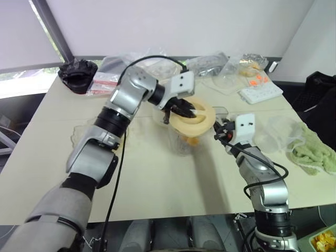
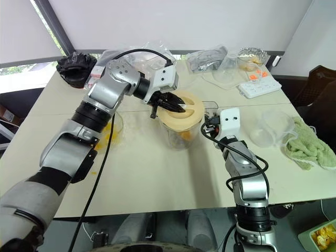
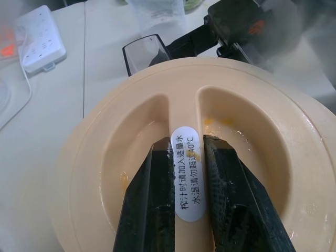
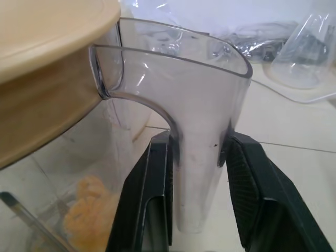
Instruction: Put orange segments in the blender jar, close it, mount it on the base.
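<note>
The clear blender jar [image 2: 176,140] stands mid-table with orange segments [image 4: 92,210] at its bottom. A round cream lid [image 3: 252,152] lies on its mouth, slightly tilted. My left gripper [image 3: 187,148] reaches in from the left and is shut on the lid's central ridge, which bears a white label. My right gripper [image 4: 199,139] comes level from the right and is closing on the jar's clear handle [image 4: 202,110], a finger on each side. The base stands behind the jar, partly hidden.
A clear bowl [image 2: 112,131] with more orange pieces sits left of the jar. Back of the table: a black bag [image 1: 77,75], plastic bags [image 1: 210,63], a white power strip [image 1: 261,92]. Right side: a frosted jug [image 2: 270,126] and a green cloth [image 1: 315,155].
</note>
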Tool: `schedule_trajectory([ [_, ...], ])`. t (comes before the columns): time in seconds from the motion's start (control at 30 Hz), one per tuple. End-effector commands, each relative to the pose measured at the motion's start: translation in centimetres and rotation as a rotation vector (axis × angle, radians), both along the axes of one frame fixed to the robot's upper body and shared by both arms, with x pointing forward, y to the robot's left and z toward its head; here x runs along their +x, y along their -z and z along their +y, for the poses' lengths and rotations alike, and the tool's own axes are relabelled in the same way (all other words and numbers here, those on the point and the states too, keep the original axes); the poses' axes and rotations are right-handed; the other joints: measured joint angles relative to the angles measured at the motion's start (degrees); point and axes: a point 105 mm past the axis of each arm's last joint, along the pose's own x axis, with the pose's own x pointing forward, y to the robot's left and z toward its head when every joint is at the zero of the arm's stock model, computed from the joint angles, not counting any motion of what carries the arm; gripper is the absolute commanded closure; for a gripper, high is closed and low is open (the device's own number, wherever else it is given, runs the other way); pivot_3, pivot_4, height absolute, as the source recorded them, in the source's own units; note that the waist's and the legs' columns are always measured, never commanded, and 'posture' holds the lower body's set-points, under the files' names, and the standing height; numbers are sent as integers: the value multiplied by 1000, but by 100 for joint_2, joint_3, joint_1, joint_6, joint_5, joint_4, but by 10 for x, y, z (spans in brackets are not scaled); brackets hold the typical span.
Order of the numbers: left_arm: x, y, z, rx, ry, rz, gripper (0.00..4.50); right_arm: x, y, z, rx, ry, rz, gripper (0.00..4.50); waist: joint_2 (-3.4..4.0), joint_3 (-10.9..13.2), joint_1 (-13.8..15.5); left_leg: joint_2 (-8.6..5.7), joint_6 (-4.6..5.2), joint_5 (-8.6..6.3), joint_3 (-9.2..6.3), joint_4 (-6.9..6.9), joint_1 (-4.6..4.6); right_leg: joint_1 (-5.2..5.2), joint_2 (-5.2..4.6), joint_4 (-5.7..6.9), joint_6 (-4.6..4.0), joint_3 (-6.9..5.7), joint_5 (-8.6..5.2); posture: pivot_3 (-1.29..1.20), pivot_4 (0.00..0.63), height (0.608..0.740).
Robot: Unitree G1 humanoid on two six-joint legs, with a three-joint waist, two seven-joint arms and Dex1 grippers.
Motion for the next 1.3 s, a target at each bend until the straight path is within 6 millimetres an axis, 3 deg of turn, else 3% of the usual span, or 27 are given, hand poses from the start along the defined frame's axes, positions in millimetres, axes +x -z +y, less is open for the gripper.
schedule_trajectory([
  [0.03,2,36,12,90,-59,79,4259,2,-19,21,3,-88,-78,3657,1,1,-4,1,0,0,0,0,0,-1,1,0,0,0,0,0,150,740],
  [0.3,9,34,26,79,-191,138,4259,-4,-38,22,-87,-52,-175,3657,1,5,-7,3,0,0,1,-5,-5,-11,3,1,-1,0,0,0,150,740],
  [0.7,27,25,36,25,-467,183,4259,-14,-38,30,-165,-15,-232,3657,3,7,44,-1,0,0,-3,-11,-16,-2,0,-38,1,-3,-1,0,150,740],
  [1.0,27,9,36,-14,-492,118,4259,-13,-38,25,-172,5,-245,3657,3,9,62,-8,0,0,-6,-26,-28,-5,-4,-56,3,-7,1,0,150,740],
  [1.3,10,-13,31,-83,-389,58,4259,-14,-36,20,-172,16,-240,3657,7,47,42,-6,0,0,-6,-29,-37,-17,-2,-54,1,-8,2,0,150,740],
])
